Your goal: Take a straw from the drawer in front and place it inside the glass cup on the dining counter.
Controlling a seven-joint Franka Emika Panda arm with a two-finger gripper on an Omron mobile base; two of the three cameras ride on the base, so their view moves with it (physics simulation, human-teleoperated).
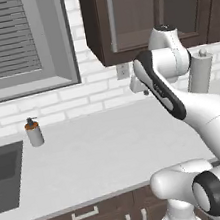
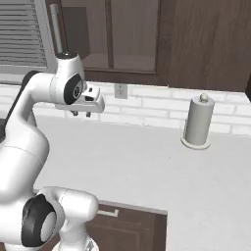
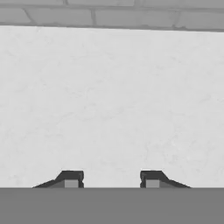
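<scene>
We are holding our tool (image 3: 112,177) above the white surface (image 1: 104,153) that is running along the brick wall (image 1: 55,103), its two dark fingertips (image 3: 71,178) standing wide apart with nothing between them. In the right base view the tool (image 2: 81,113) is hanging just in front of the wall, pointing down at the bare top. We are counting two drawers (image 1: 84,215) under the surface's front edge, dark brown, closed, each with one short silver bar handle (image 1: 85,213); the second drawer (image 2: 122,220) is showing at the bottom of the right base view. On the surface we are seeing one soap dispenser (image 1: 33,132) beside one sink (image 1: 7,177), and one paper towel roll (image 2: 198,121) standing upright near the wall. One outlet (image 2: 120,90) is sitting on the brick, one window with blinds (image 1: 4,41) is hanging above the sink, and dark wall cabinets (image 2: 132,37) are hanging overhead.
</scene>
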